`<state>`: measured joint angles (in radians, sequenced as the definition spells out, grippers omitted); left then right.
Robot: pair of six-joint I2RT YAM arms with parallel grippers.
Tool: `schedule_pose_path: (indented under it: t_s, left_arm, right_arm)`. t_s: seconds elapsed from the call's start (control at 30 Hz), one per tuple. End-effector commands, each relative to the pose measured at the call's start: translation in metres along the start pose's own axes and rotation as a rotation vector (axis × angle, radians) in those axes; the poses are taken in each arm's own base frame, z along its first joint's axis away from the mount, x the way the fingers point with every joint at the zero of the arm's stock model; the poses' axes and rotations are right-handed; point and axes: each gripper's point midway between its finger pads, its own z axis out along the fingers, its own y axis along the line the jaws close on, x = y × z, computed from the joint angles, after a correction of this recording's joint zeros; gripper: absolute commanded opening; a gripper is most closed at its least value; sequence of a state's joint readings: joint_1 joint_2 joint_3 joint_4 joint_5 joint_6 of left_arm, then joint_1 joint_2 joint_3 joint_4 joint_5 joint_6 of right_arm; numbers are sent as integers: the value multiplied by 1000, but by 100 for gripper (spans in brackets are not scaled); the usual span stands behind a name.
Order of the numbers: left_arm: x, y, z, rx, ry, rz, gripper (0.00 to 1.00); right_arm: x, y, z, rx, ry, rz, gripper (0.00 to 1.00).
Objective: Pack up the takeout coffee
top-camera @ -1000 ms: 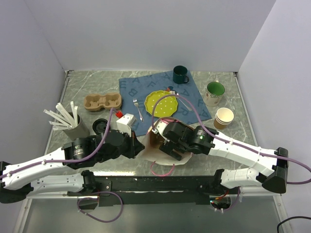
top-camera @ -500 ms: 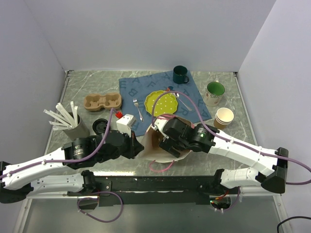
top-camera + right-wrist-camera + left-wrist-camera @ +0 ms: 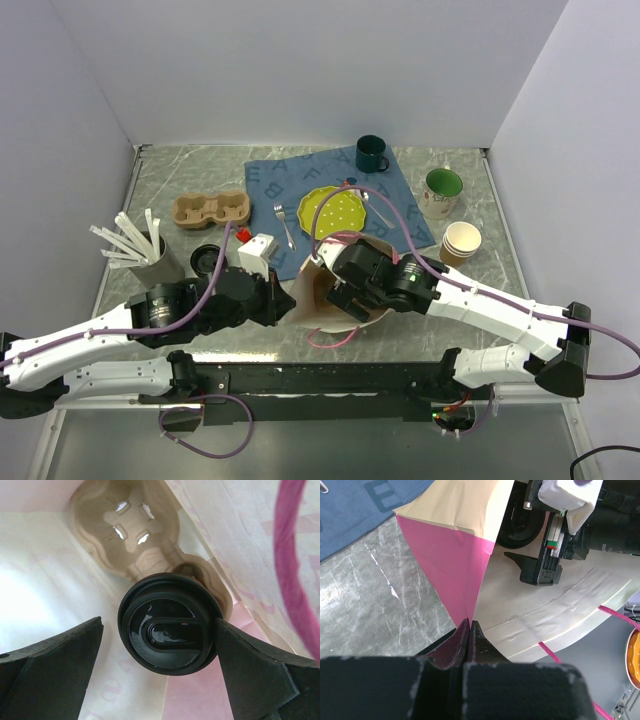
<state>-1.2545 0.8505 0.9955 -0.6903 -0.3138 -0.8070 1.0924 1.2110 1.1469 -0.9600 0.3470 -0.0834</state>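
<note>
The right gripper [image 3: 159, 626] is hovering released, fingers spread wide to either side of the takeout coffee [image 3: 170, 630], gripping nothing. The cup is sitting directly below it, upright, its long axis pointing up at the wrist, in a pulp carrier [image 3: 132, 540] inside the paper bag [image 3: 312, 292] by the middle of the near edge. The left gripper [image 3: 470, 626] is pinching the bag's rim, clenched.

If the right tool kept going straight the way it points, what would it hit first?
Probably the coffee cup, its black lid straight ahead between the right tool's open fingers. It sits in a cardboard carrier inside the bag. The distance is unclear.
</note>
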Motion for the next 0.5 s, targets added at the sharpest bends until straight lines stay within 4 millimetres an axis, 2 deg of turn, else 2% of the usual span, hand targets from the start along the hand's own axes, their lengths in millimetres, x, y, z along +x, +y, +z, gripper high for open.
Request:
schedule_pose_path:
  t_s: [0.0,0.13,0.3,0.47]
  left_arm:
    - [1,5,-9,-26,25,14,1]
    - [1,4,-9,-27,28,18,1]
    - [-3,1,-10,-30,24,21,1]
    - [-13,-6,-11,-28,15,23,1]
  right_arm:
    - [-27,-28,-14,94,-102,125,100]
    - [-34,-16,-15,24,-144,116,99]
    - [-38,-12,-14,-6,-151,105,85]
    - [-39,-9,-13,-18,-151,113,84]
